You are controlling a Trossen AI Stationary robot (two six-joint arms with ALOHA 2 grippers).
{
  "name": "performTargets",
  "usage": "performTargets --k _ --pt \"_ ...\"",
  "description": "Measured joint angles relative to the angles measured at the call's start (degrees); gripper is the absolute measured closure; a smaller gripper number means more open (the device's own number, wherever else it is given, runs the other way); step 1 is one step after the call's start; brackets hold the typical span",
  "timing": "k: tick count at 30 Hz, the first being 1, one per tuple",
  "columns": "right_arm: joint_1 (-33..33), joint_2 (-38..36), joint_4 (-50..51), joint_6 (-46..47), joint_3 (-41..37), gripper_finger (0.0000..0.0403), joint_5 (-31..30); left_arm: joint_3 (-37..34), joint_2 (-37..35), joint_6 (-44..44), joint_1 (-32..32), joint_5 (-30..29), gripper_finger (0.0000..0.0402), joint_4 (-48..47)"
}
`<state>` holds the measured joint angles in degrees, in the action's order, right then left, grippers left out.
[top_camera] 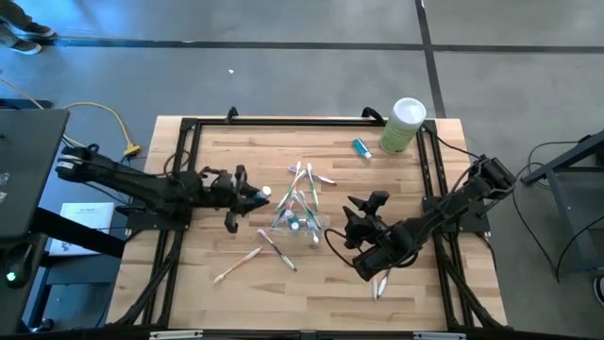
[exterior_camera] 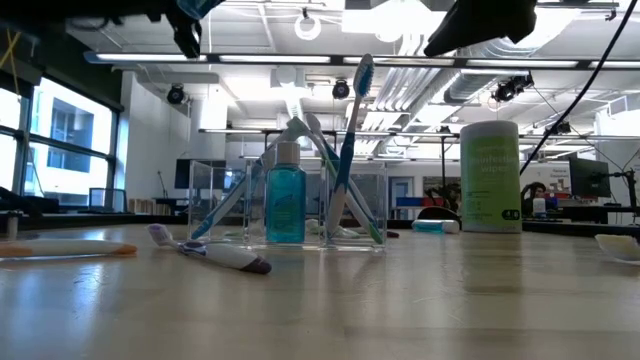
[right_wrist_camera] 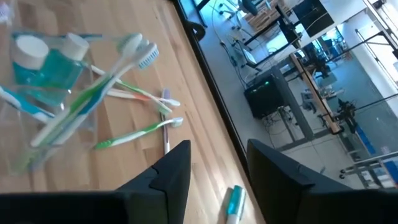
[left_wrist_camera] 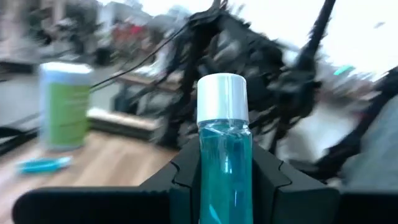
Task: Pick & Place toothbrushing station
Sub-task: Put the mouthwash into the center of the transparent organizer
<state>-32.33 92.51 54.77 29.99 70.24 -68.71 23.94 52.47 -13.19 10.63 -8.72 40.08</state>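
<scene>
1. While the left pincer (top_camera: 253,195) hangs above the table (top_camera: 217,161), just left of the middle, it squeezes a small blue bottle (left_wrist_camera: 224,155) with a white cap.
2. Near the middle of the table stands the clear cup (top_camera: 300,219), with toothbrushes (right_wrist_camera: 93,102) and two more blue bottles (exterior_camera: 285,205) in it.
3. More toothbrushes (top_camera: 236,266) lie loose around the cup, some toward the front edge.
4. Right of the cup, the right pincer (top_camera: 357,225) hangs with its fingers apart and holds nothing.
5. A tall green can (top_camera: 403,126) stands at the far right corner, with a small blue tube (top_camera: 360,146) lying beside it.
</scene>
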Motion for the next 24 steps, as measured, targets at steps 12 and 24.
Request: performTargets --k 12,24 --pt "-0.31 0.0 -16.29 -8.22 0.0 0.0254 -0.97 -5.72 26.38 8.09 2.18 3.03 0.0329 47.86" --pt "1.58 0.02 -55.4 -35.83 0.0 0.0254 28.42 -3.92 32.3 11.3 3.8 4.24 0.0328 49.54"
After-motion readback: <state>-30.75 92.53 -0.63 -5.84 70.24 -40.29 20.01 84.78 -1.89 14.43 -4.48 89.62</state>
